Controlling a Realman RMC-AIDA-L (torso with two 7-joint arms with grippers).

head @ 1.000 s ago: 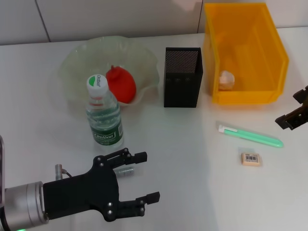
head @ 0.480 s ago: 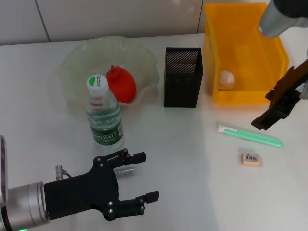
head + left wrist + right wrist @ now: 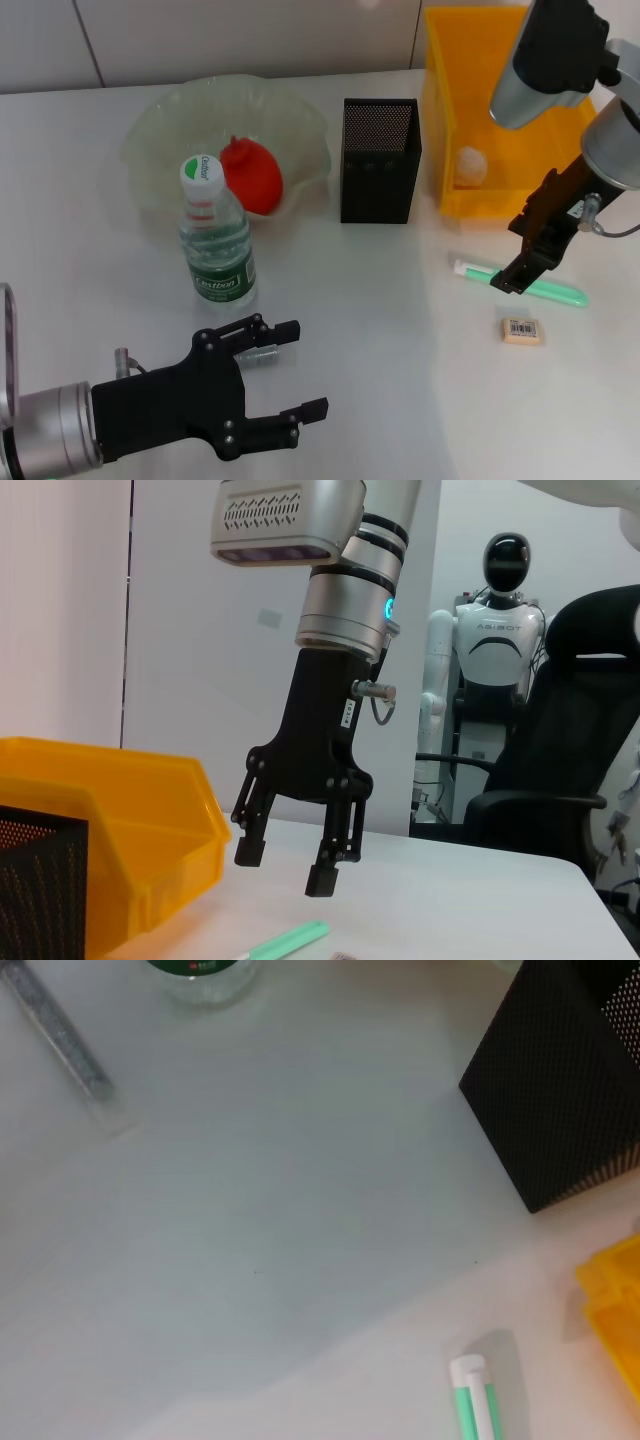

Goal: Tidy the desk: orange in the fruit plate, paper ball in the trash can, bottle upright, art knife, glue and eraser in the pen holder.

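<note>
I have the right gripper [image 3: 519,262] hanging over the right part of the desk [image 3: 400,380], its fingers apart and pointing down right above the green knife [image 3: 545,288], which lies flat in front of the yellow bin [image 3: 560,140]; from the left wrist camera the same gripper [image 3: 292,870] clearly stands clear of the surface, holding nothing. The eraser [image 3: 520,329] lies just in front of the knife, toward the near edge. The paper ball [image 3: 470,165] sits inside the bin at the far right corner of the desk. The black mesh pen holder [image 3: 378,160] stands left of the bin, and the fruit plate [image 3: 170,135] further left holds a red fruit [image 3: 252,176]. The bottle [image 3: 216,238] stands upright just in front of the plate. My left gripper [image 3: 290,370] waits near the front left edge, jaws spread and empty, with the glue stick [image 3: 255,357] lying on the desk beneath its fingers.
</note>
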